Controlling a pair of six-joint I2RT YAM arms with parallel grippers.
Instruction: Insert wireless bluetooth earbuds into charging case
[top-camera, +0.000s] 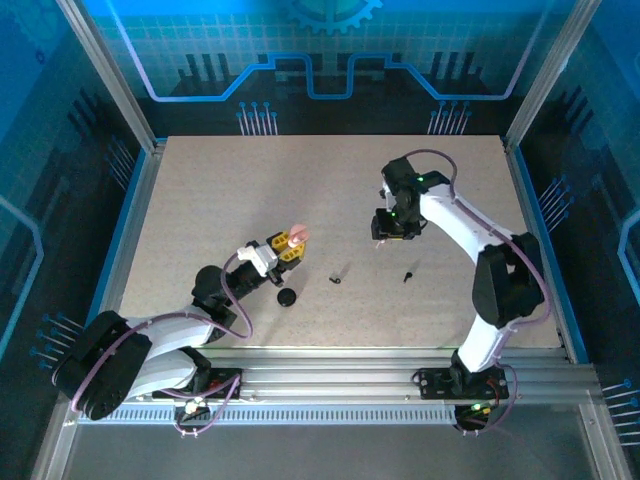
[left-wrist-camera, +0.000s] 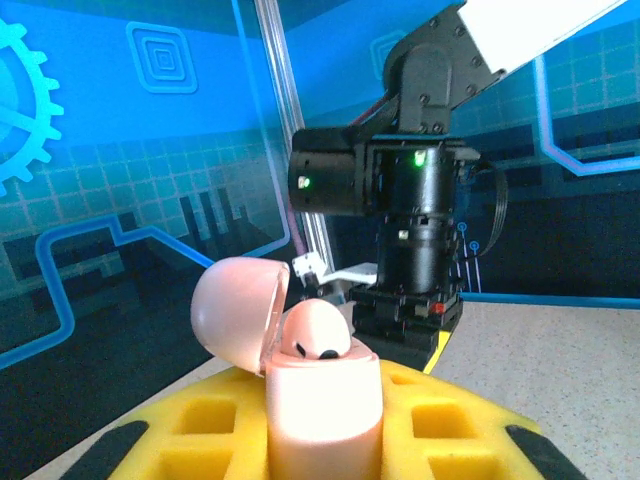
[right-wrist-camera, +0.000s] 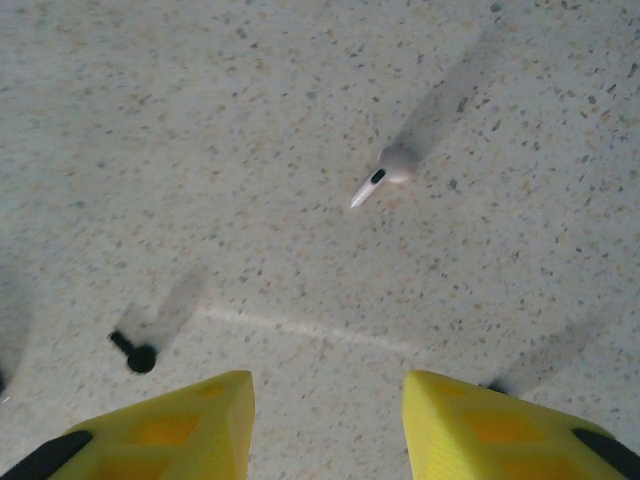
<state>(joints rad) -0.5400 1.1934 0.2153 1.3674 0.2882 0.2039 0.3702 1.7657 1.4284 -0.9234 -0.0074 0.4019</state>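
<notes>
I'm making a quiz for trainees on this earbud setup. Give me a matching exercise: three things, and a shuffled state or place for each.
Things: 1 pink case; 2 loose pale earbud; 3 right gripper.
States: A jaws apart, holding nothing; B lying on the table; C clamped in the left gripper, lid up.
Pairs: 1-C, 2-B, 3-A.
</notes>
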